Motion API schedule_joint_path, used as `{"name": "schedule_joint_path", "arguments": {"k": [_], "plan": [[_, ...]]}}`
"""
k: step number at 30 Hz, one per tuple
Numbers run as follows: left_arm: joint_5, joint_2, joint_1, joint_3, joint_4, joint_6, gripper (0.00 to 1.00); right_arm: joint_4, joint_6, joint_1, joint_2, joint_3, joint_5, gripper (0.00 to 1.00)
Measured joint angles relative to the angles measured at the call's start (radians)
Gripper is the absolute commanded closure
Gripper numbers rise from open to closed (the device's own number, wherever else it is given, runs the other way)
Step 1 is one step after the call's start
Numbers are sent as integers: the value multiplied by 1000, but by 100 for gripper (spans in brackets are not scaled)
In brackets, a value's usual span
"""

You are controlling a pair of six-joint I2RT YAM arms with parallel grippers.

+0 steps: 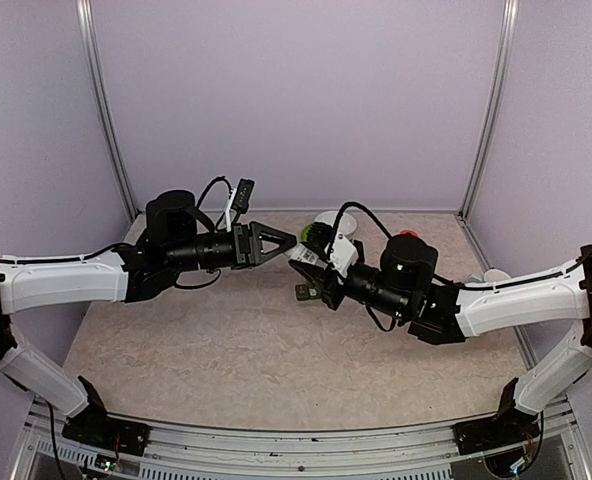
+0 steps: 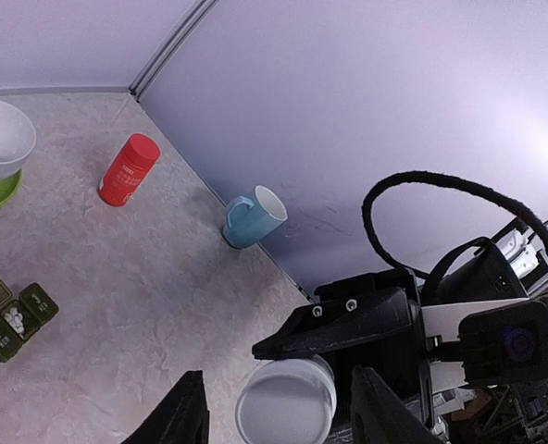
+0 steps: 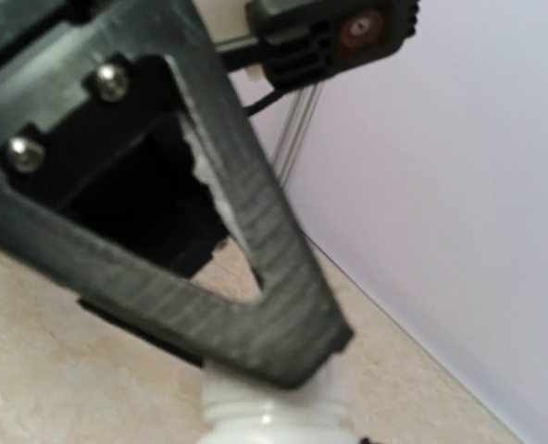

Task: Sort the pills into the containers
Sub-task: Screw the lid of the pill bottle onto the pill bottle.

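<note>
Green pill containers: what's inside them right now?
White pills lie in the open middle compartment of the containers. The two outer compartments have lids shut, hiding whatever they hold.

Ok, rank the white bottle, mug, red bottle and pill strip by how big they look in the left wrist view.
1. The white bottle looks largest, but it sits nearest the camera, so that is unsure.
2. The pill strip, mug and red bottle look about alike, so they stay unranked.

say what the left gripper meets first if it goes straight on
The small white bottle, between the left gripper's fingers and held by the right gripper; depth unclear, they may be touching.
</note>
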Motion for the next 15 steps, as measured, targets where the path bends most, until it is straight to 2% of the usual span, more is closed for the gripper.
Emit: {"name": "schedule_joint_path", "arguments": {"k": [10, 15], "plan": [[35, 26, 4, 13, 3, 0, 77, -15, -10, 0, 0, 0, 27, 80], [43, 30, 7, 4, 37, 3, 85, -12, 19, 0, 0, 1, 22, 80]]}}
